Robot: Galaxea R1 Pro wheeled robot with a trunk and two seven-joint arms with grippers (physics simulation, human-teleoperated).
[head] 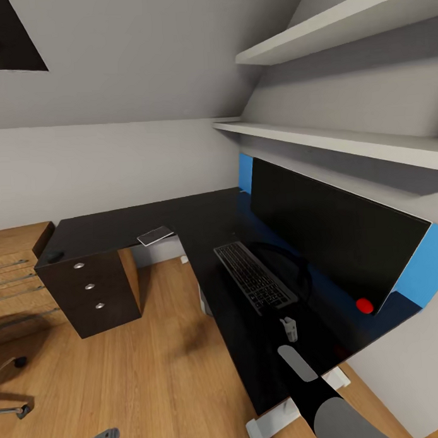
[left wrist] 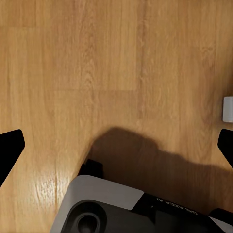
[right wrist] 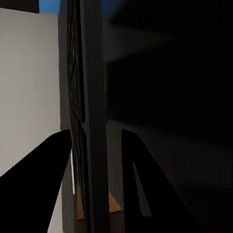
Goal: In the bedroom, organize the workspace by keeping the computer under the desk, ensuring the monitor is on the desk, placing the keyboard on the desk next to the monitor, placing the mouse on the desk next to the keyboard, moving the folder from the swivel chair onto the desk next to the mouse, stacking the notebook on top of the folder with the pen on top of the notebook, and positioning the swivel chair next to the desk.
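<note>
The room was a bedroom corner with grey walls, a sloped ceiling, two white shelves (head: 342,139) and a wood floor (head: 154,360).

Right jaws: holding the near end of the keyboard (head: 254,276) in the head view. In the right wrist view the two black fingers (right wrist: 39,189) stood either side of the keyboard's (right wrist: 90,121) edge. One finger overlapped that edge and the keyboard was gripped between the two.

Left jaws: wide apart, low at the robot's left side, over bare floor (left wrist: 116,73) beside the robot's own grey body.

The keyboard was held in the right jaws above the black counter (head: 118,225), directly in front of the monitor (head: 333,240) and close to its round foot. The monitor stood upright on the counter against the wall, a red dot at its near lower corner and a blue wall panel (head: 246,174) behind it.

The notebook (head: 155,236) lay flat at the counter's inner corner, its edge at the rim, well apart from the keyboard. The mouse (head: 54,256) sat at the far left end of the counter, above the drawer unit (head: 98,292) with three silver knobs.

A light wooden dresser (head: 18,264) stood beside that end. A chrome leg and black caster of the swivel chair (head: 19,362) showed at the left edge, apart from the counter.
</note>
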